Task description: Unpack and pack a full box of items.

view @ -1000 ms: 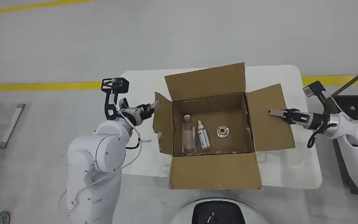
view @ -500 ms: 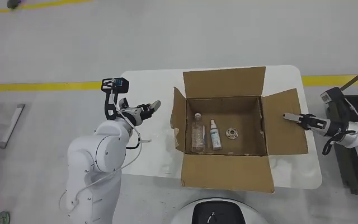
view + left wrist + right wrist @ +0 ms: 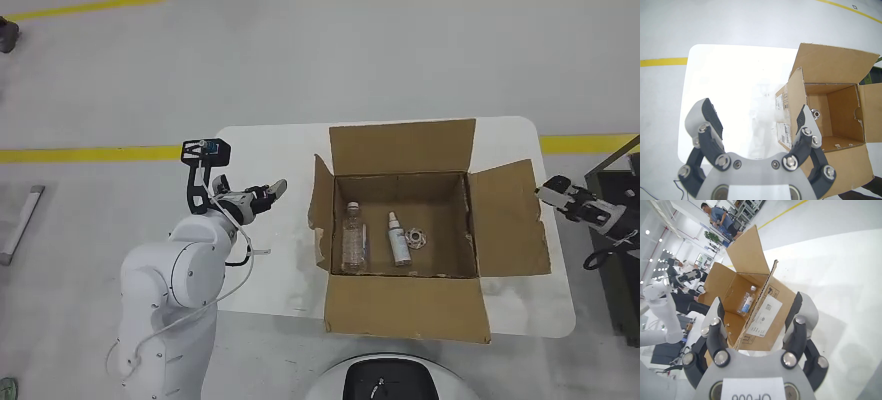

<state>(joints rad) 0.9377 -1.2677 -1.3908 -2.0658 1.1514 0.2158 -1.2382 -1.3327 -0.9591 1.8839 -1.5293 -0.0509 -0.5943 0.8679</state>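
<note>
- I see a white table [image 3: 260,160] on a pale grey floor. An open cardboard box [image 3: 405,308] sits toward its right side with the flaps spread.
- Inside lie a clear water bottle [image 3: 353,238], a white spray bottle [image 3: 399,238] and, just beside it, a small metal part [image 3: 418,237], perhaps a flange.
- My left gripper [image 3: 753,111] hangs over bare table near the box's left wall, fingers wide apart and holding nothing.
- My right gripper [image 3: 761,306] sits off the right flap's outer edge, fingers spread and empty.
</note>
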